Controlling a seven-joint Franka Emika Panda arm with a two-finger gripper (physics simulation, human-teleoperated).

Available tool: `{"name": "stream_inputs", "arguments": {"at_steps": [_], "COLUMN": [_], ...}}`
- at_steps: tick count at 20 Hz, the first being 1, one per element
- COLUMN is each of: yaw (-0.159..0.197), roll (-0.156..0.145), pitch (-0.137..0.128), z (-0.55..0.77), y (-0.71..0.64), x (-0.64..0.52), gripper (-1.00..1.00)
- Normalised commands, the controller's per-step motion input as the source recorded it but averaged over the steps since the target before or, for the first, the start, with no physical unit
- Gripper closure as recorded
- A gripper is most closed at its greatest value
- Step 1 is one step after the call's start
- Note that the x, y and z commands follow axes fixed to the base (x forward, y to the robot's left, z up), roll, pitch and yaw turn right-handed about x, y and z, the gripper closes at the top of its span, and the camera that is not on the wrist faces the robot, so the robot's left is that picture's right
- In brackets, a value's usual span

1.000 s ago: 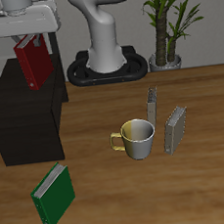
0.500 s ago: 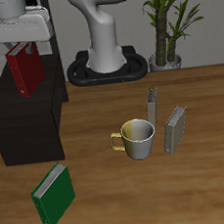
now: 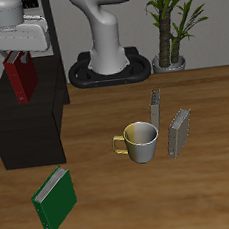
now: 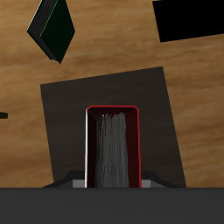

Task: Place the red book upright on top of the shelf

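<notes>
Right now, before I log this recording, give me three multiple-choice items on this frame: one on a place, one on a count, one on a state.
1. Where is the red book?
A. Flat on the table
B. Held above the shelf
C. Inside the mug

2. How many grey books stand beside the mug?
A. Two
B. Four
C. None

3. How does the green book lie?
A. Upright on the shelf
B. Held by the gripper
C. Flat on the table

Answers: B, it hangs upright in the gripper over the black top; A, two stand there; C, it rests on the wood.

No text, label or number can be read — covers all plain.
</notes>
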Motion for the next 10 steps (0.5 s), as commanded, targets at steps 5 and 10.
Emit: {"name": "stream_inputs", "arguments": {"at_steps": [5,10], "yaw": [0.028,0.015], "roll": [-0.026,0.020], "pitch": [-0.010,-0.024], "z": [0.00,0.13], "y": [0.03,0.23], "x": [0.02,-0.11], "gripper": [-1.00,-1.00]}}
